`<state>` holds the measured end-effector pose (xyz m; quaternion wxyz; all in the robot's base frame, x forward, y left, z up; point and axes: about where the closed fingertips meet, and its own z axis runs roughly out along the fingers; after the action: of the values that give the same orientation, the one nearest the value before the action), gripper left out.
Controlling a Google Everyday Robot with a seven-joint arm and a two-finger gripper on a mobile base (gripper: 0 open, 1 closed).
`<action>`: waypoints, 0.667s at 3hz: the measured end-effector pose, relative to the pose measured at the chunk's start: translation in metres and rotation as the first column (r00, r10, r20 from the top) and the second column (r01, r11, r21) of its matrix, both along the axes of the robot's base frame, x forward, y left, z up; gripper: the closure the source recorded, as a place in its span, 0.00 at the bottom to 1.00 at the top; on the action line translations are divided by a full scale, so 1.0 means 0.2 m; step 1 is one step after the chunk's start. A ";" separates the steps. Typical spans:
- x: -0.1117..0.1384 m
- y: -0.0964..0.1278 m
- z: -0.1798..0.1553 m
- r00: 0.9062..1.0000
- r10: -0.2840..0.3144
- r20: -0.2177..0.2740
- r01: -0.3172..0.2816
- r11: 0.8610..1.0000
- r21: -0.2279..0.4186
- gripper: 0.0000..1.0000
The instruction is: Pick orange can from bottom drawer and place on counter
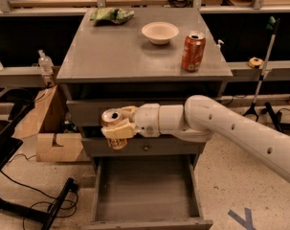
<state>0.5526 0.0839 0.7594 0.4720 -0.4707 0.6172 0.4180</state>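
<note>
My gripper (pixel 117 127) is shut on the orange can (pixel 112 120), a dull orange-brown can with a silver top. It holds the can upright in front of the two upper drawer fronts, above the open bottom drawer (pixel 145 191) and below the counter (pixel 120 51). The white arm reaches in from the lower right. The bottom drawer's grey floor is bare.
On the counter stand a brighter red-orange can (pixel 193 51) at the right, a white bowl (pixel 160 32) at the back, and a green bag (pixel 111 15) at the back left. A cardboard box (pixel 53 128) sits left of the cabinet.
</note>
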 end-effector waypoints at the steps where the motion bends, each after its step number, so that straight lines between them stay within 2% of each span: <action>1: 0.10 -0.11 0.26 0.993 -0.114 0.019 0.114 0.993 0.015 1.00; 2: 0.31 -0.23 0.68 0.965 -0.257 0.054 0.256 0.966 0.022 1.00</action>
<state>0.6146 0.0375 0.8948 0.5428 -0.3950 0.6562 0.3446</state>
